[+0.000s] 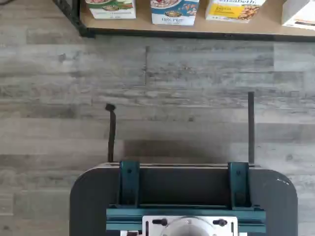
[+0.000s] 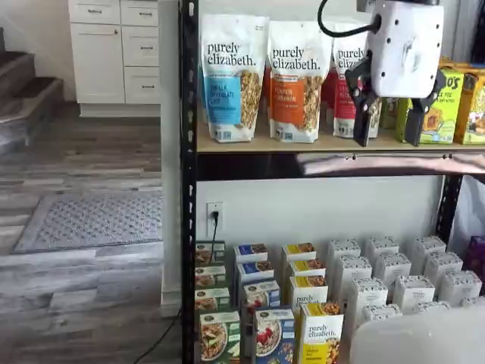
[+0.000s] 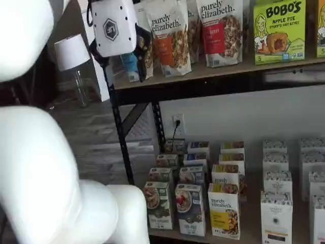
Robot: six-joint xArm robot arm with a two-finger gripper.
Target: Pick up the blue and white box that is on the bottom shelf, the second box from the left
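The blue and white box (image 2: 274, 337) stands in the front row of the bottom shelf (image 1: 197, 33), between a green-and-white box (image 2: 220, 337) and a yellow-and-white box (image 2: 321, 341). It also shows in a shelf view (image 3: 190, 209) and in the wrist view (image 1: 174, 11), where only its lower part is seen. More boxes of the same design stand in a file behind it. My gripper (image 2: 389, 121) hangs high up in front of the granola-bag tier, far above the box, fingers open and empty. It also shows in a shelf view (image 3: 122, 63).
Big granola bags (image 2: 231, 76) fill the tan board tier. Yellow-green snack boxes (image 3: 279, 30) stand to their right. Several white boxes (image 3: 277, 216) fill the right of the bottom shelf. A black rack post (image 2: 188, 227) stands left of the boxes. The white arm body (image 3: 40, 178) fills the near left.
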